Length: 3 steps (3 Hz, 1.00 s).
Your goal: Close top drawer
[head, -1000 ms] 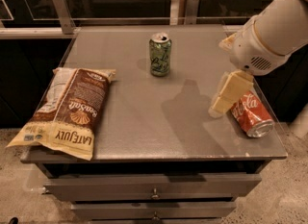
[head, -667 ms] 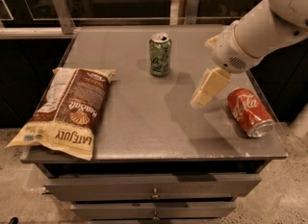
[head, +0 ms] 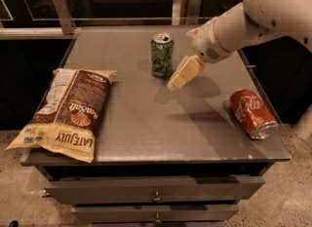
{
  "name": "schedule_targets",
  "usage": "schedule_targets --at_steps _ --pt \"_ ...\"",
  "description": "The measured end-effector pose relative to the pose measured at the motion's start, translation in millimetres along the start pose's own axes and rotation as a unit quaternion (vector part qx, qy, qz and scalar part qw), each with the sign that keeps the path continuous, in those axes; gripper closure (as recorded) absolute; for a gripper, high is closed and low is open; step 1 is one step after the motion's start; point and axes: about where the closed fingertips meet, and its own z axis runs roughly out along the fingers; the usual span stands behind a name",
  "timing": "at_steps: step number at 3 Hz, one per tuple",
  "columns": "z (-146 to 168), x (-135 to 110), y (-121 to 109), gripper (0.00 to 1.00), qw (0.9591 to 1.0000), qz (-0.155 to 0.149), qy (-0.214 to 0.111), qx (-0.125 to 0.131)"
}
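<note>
Below the grey tabletop (head: 141,128) sat the long flat grey top drawer (head: 112,189), slightly out; we judged it rigid, smooth-sliding, best pushed near its small metal knob (head: 156,196). Our cream gripper (head: 175,81) hovered over the tabletop, fingers together, empty.

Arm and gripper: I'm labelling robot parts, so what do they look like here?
The arm is made of smooth, rounded white shells, thick and then tapering to a wrist with a small dotted patch. The gripper, over the tabletop just right of the green can, is a paler cream, blocky and angular. No cables or readable markings show.
</note>
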Motion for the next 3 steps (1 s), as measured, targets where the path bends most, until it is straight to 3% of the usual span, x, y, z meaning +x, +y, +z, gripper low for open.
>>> schedule_targets --at_steps 1,3 --pt "30.9 -24.5 -15.5 0.00 0.9989 0.002 -0.045 -0.011" --pt "83.2 -48.0 -33.1 0.43 0.9933 0.017 -0.101 -0.053"
